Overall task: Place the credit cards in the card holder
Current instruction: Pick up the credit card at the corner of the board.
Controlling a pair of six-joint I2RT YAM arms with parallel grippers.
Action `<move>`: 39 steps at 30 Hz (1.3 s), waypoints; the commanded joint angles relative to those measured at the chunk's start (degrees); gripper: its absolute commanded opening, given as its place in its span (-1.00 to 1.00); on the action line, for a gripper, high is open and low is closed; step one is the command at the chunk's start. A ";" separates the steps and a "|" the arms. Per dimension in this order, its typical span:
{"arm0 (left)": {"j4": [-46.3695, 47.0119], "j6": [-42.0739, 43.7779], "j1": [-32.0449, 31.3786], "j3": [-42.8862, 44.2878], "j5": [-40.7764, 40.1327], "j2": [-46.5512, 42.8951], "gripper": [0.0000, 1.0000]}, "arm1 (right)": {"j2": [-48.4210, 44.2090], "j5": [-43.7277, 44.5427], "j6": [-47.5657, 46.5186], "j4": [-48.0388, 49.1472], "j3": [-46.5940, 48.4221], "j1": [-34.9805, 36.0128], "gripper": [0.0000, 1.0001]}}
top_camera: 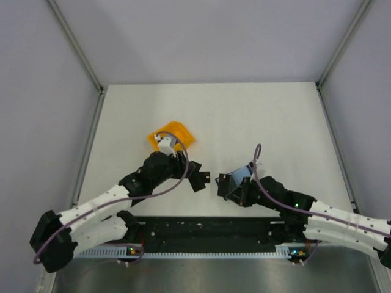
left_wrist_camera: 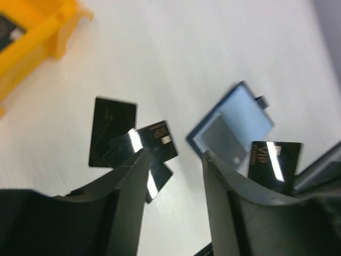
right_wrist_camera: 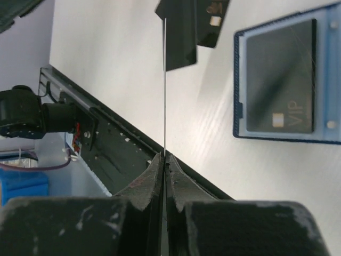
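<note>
The card holder (top_camera: pixel 237 177) (left_wrist_camera: pixel 240 114) (right_wrist_camera: pixel 326 69) lies open on the table, light blue inside. A dark card face marked VIP shows in its pocket. My right gripper (top_camera: pixel 223 186) (right_wrist_camera: pixel 164 156) is shut on a black credit card (left_wrist_camera: pixel 274 160) (right_wrist_camera: pixel 164 80), held on edge just left of the holder. Other black credit cards lie overlapping on the table, one plain (left_wrist_camera: pixel 112 130) (right_wrist_camera: pixel 178 37) and one with a chip (left_wrist_camera: pixel 159 140) (right_wrist_camera: pixel 212 21). Just short of them, my left gripper (top_camera: pixel 189 165) (left_wrist_camera: pixel 175 154) stands open with part of the cards showing between its fingers.
An orange plastic bin (top_camera: pixel 172 135) (left_wrist_camera: pixel 32 37) sits behind the left gripper, toward the middle of the table. The black base rail (top_camera: pixel 201 232) (right_wrist_camera: pixel 106 144) runs along the near edge. Grey walls close in both sides and the back.
</note>
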 commanded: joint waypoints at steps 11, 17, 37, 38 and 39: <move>7.85 -6.48 0.04 -2.49 20.50 -22.85 0.37 | 3.37 -23.35 -3.70 26.70 6.18 -9.43 -1.00; 13.03 -9.91 0.13 -4.87 25.85 -24.44 0.39 | 4.86 -29.51 -1.40 33.57 5.56 -10.76 -1.00; 30.01 -17.47 0.04 -6.28 37.55 -17.67 -1.00 | 6.97 -30.31 -1.31 31.57 7.93 -10.85 -0.96; 29.83 -17.47 0.04 -6.37 37.46 -17.67 -1.00 | 6.53 -29.35 -2.19 30.08 8.46 -10.85 -0.76; 29.83 -17.56 0.04 -6.54 37.55 -17.67 -1.00 | 6.01 -28.64 -2.98 29.28 8.81 -10.85 -0.53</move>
